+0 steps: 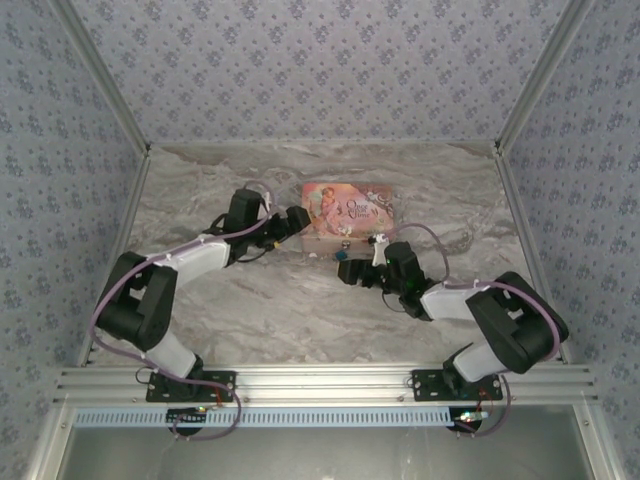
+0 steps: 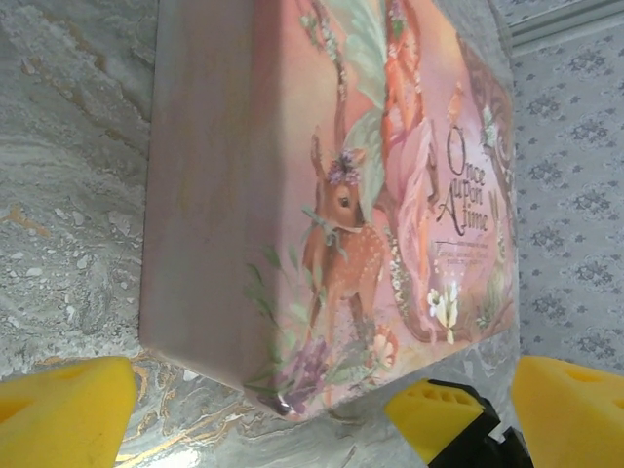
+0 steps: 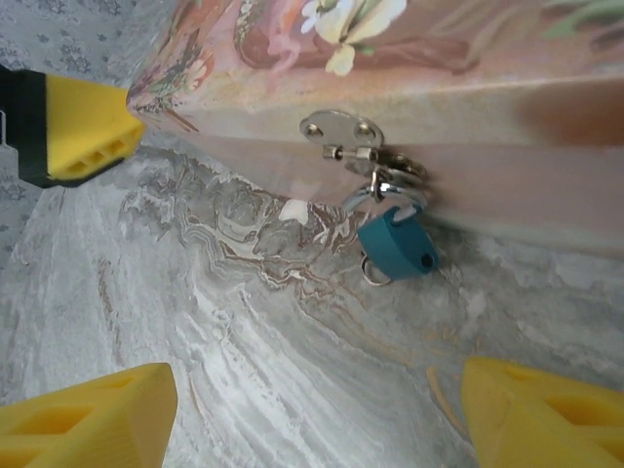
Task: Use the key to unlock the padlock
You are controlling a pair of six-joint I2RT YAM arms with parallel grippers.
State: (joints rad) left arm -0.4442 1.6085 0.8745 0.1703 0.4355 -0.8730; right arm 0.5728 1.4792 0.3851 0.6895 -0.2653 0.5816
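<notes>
The teal padlock (image 3: pixel 397 247) hangs by its silver shackle from a metal hasp (image 3: pixel 341 132) on the front side of the pink illustrated book box (image 3: pixel 409 58). A small silver ring (image 3: pixel 373 270) lies against the padlock's lower edge; I cannot make out a key. My right gripper (image 3: pixel 312 429) is open, a short way in front of the padlock, with bare table between its yellow fingers (image 3: pixel 88 419). From above, it (image 1: pixel 350 272) sits just below the box's front edge. My left gripper (image 2: pixel 317 419) is open at the box's near left corner (image 2: pixel 278 400).
The box (image 1: pixel 345 210) lies flat at the middle back of the marble table (image 1: pixel 270 310). One yellow fingertip of the left gripper (image 3: pixel 83 132) shows beside the box's corner. Patterned walls (image 1: pixel 320 70) close in the back and both sides.
</notes>
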